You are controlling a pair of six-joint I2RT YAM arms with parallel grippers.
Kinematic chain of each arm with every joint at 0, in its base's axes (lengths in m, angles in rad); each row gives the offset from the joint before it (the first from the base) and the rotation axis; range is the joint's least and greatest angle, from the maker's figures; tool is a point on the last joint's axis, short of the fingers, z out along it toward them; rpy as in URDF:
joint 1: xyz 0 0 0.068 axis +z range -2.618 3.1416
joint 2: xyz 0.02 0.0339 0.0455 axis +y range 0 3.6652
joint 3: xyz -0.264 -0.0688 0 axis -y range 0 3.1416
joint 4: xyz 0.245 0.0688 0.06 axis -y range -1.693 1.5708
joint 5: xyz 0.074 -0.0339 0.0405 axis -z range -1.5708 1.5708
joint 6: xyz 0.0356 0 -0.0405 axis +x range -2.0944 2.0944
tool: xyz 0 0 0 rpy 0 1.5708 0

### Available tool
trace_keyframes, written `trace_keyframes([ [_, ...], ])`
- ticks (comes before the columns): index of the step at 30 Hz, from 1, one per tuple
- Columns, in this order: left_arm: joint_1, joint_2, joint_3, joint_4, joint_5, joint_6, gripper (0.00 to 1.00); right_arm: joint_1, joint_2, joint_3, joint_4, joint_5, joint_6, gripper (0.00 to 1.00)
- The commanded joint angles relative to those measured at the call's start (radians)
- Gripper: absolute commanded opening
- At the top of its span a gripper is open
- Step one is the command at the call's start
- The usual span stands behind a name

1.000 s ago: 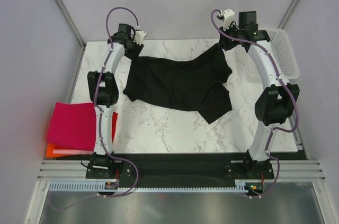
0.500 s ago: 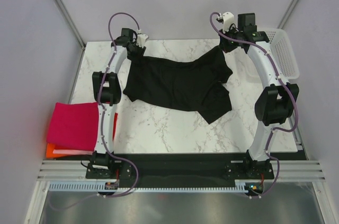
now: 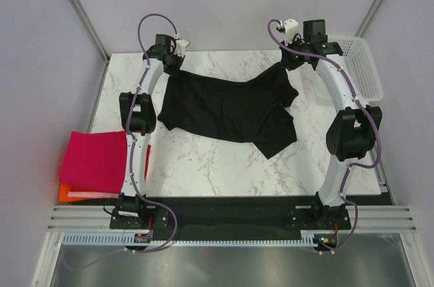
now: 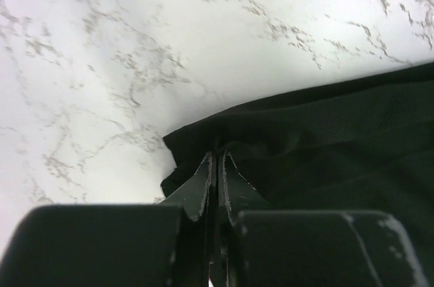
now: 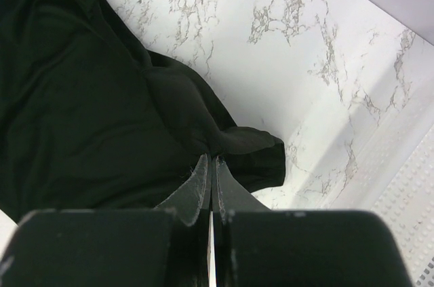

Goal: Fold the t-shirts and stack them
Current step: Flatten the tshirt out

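A plain black t-shirt (image 3: 227,107) lies spread and rumpled across the far half of the marble table. My left gripper (image 3: 171,68) is at its far left corner, jaws shut on the black cloth (image 4: 305,144) in the left wrist view. My right gripper (image 3: 288,64) is at the far right corner, jaws shut on a fold of the same shirt (image 5: 102,110). Folded shirts sit stacked on the table's near left corner: magenta-pink (image 3: 91,160) on top, red (image 3: 147,161) and orange (image 3: 63,193) edges showing beneath.
A white plastic mesh basket (image 3: 364,66) stands at the table's right edge, just beyond my right arm; its wall shows in the right wrist view (image 5: 413,199). Grey walls close in the back and sides. Apart from the stack, the marble table (image 3: 217,165) runs bare toward the arm bases.
My left gripper moved a little right onto the shirt's far left corner and closed on it. The right gripper stayed shut on its corner.
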Motion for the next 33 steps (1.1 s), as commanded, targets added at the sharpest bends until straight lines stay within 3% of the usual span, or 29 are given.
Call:
trace_keyframes([
  [1,-0.002,-0.029,0.068,0.082,-0.050,-0.042,0.02,0.000,-0.019,0.026,0.016,0.029,-0.016,0.00],
  [10,0.047,-0.301,0.061,0.128,0.020,-0.068,0.02,-0.053,0.034,0.183,0.047,0.137,0.017,0.00],
  [20,0.107,-0.786,-0.312,0.310,0.079,-0.020,0.02,-0.084,-0.068,0.318,0.104,0.166,0.008,0.00],
  [33,0.107,-1.326,-0.714,0.347,0.102,0.060,0.02,-0.084,-0.458,0.251,0.102,0.181,0.019,0.00],
])
